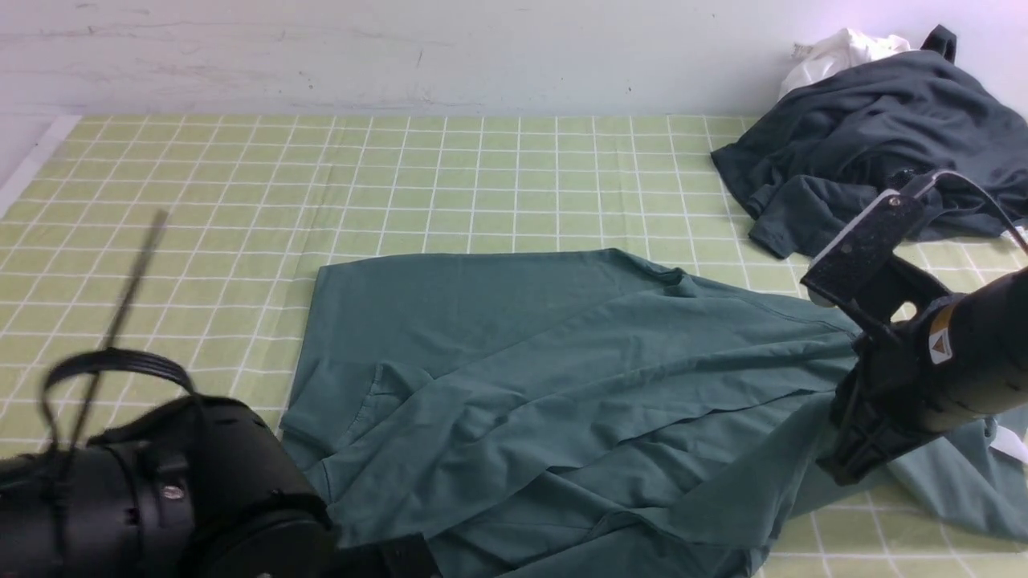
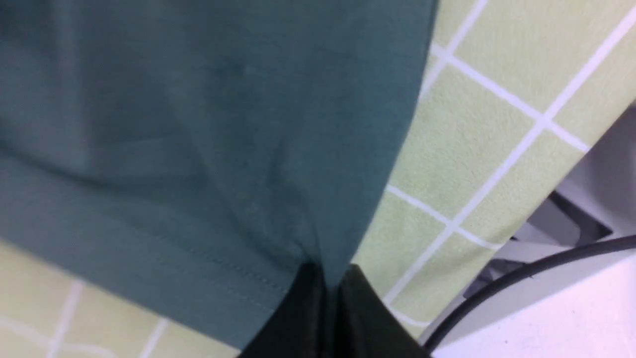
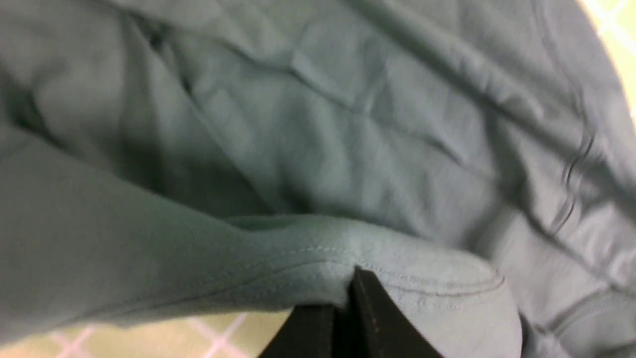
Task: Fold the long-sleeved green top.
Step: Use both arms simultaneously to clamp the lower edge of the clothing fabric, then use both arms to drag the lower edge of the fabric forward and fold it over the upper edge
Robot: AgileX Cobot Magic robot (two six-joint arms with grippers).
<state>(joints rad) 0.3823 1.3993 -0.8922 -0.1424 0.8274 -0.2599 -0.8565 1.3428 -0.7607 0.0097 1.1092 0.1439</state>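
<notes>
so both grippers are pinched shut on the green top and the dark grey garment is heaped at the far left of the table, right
Not quite: the dark grey garment is heaped at the far right of the table, not the left; the front view shows it. The left gripper and right gripper are both pinched shut on the green top.

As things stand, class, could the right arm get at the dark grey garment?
Probably not yet: the right gripper is shut on the green top and must release first. The dark grey garment lies close, unobstructed.
</notes>
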